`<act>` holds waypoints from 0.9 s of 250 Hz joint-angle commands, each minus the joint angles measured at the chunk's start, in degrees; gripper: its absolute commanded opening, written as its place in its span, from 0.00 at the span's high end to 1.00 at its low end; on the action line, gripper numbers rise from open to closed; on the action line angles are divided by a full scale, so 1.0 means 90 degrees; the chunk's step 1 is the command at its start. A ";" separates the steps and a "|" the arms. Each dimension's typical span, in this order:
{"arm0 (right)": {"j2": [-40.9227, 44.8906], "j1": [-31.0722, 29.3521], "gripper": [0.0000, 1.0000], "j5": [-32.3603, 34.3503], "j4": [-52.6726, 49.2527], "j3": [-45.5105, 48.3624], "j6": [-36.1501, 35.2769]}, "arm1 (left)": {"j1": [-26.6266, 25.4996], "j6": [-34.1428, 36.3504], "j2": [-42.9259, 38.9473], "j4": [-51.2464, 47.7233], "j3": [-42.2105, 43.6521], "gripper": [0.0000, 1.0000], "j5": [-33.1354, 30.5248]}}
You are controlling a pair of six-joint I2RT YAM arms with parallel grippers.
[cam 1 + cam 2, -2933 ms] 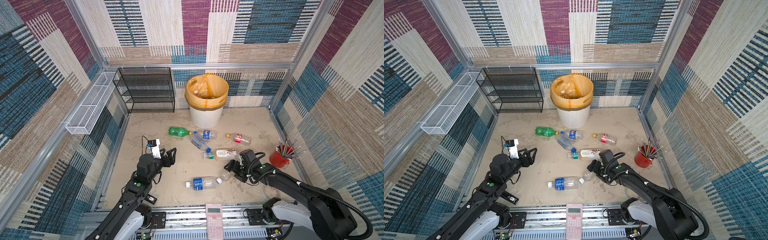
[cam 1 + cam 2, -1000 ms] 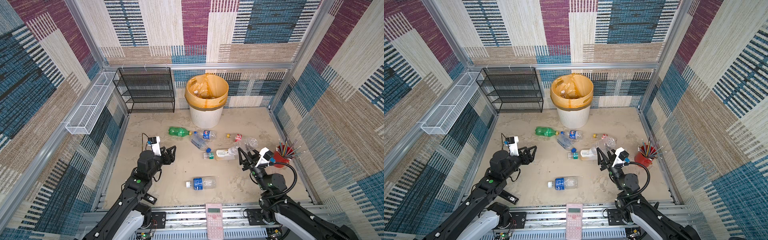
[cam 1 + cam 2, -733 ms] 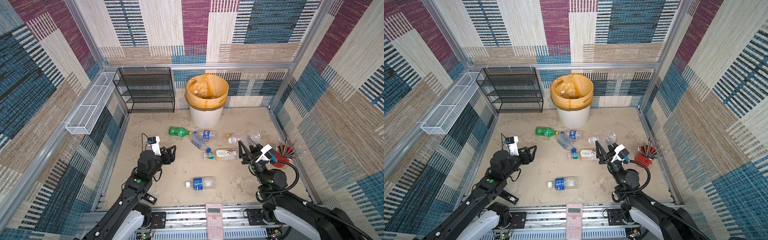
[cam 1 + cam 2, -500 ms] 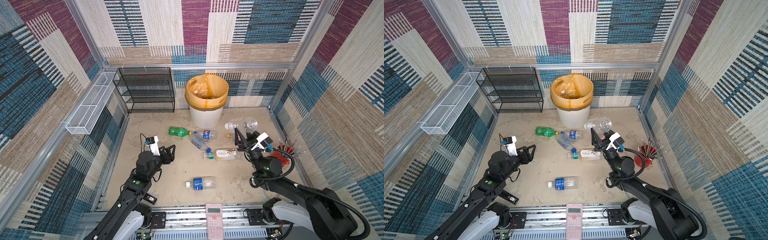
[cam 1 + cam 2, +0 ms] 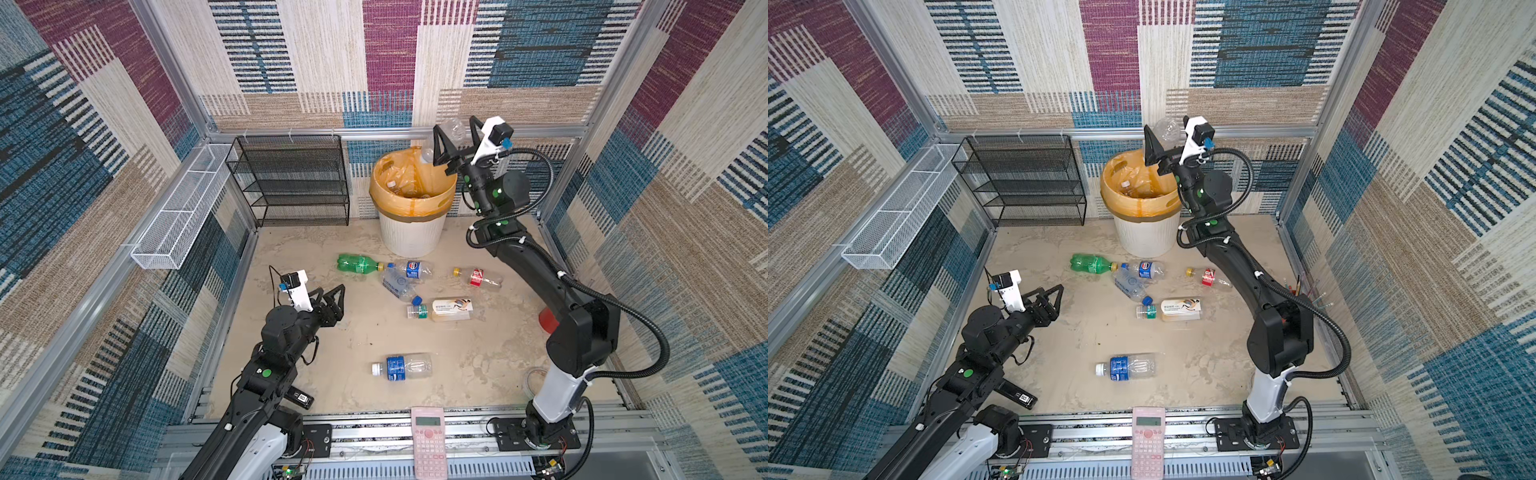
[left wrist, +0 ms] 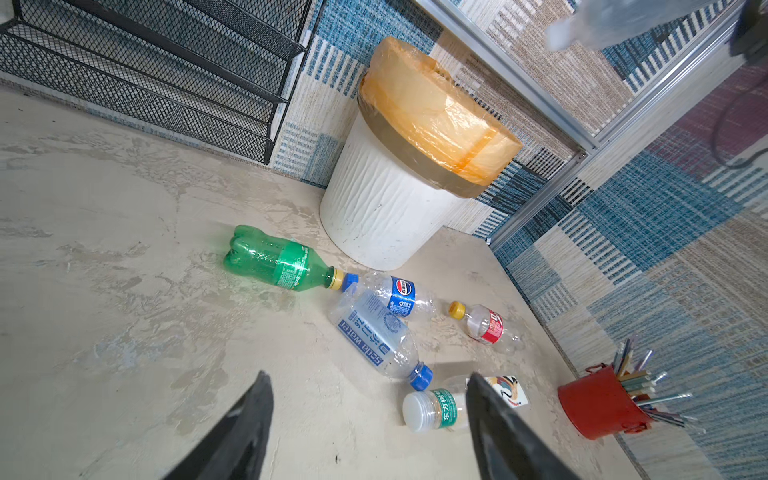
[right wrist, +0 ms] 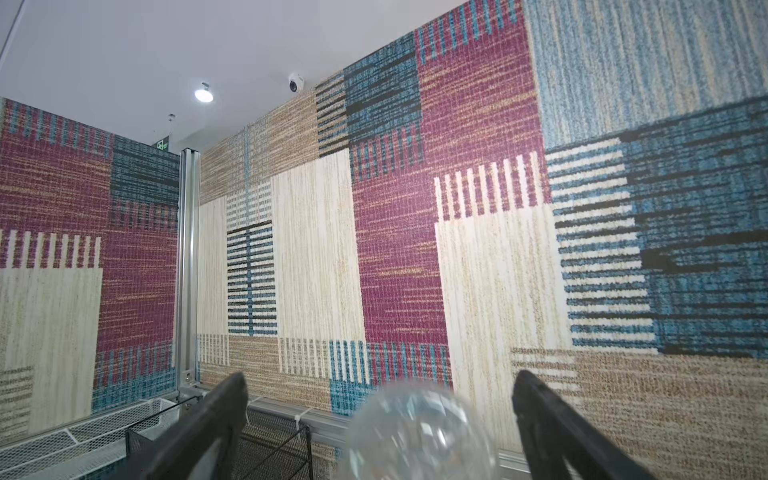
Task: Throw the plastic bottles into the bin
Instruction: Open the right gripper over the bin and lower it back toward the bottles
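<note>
A clear bottle (image 5: 451, 129) sits between the fingers of the right gripper (image 5: 455, 139), blurred and tilted, its lower end over the mouth of the bin (image 5: 411, 237). In the right wrist view the bottle lies midway between the two black fingers (image 7: 208, 428) with a gap on either side. The jaws stand wide apart and neither finger touches it. The bin stands below these fingers against the back wall, an orange bag folded over its rim and several bottles lying inside.

The left gripper (image 5: 330, 294) hovers low over the floor, its fingers apart with nothing between them. In the left wrist view a cream bottle (image 6: 436, 409) lies nearest its fingertips, partly hidden behind one finger. Just beyond that is a soda water bottle (image 6: 374, 336), touching a blue-labelled bottle (image 6: 399, 293) that lies cap to cap with a green bottle (image 6: 274, 259). A red-labelled bottle (image 6: 486, 326) lies a little apart from these, towards the right arm. In both top views another blue-labelled bottle, the front bottle (image 5: 403, 366), lies alone, nearer the front and to the right of the left fingertips and well apart from the rest.

A red cup (image 6: 598, 403) of pencils stands to the right of the cream bottle. A black mesh rack (image 5: 291, 178) stands beside the bin.
</note>
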State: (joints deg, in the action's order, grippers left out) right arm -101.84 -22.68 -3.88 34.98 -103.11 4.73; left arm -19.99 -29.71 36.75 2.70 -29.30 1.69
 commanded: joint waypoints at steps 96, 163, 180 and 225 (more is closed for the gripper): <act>0.2967 -0.0073 0.08 0.1009 -0.2497 0.1853 0.0009 | 0.0007 0.0235 0.0042 0.0052 -0.0045 0.24 0.0015; 0.3874 -0.0071 0.10 0.1200 -0.3896 0.5018 0.1541 | 0.0005 0.0080 0.0300 -0.0211 -0.0002 0.24 0.0139; 0.4079 -0.0078 0.12 0.0903 -0.3967 0.5819 0.2006 | 0.0005 0.0014 0.0335 -0.0262 0.0021 0.23 0.0191; 0.4707 -0.0078 0.16 0.0132 -0.4102 0.7515 0.3030 | 0.0006 0.0161 0.0519 -0.0455 -0.0104 0.23 0.0750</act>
State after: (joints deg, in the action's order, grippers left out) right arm -62.70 -23.29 2.90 -1.41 -42.15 23.05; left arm -19.99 -29.95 40.27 0.51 -29.30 3.95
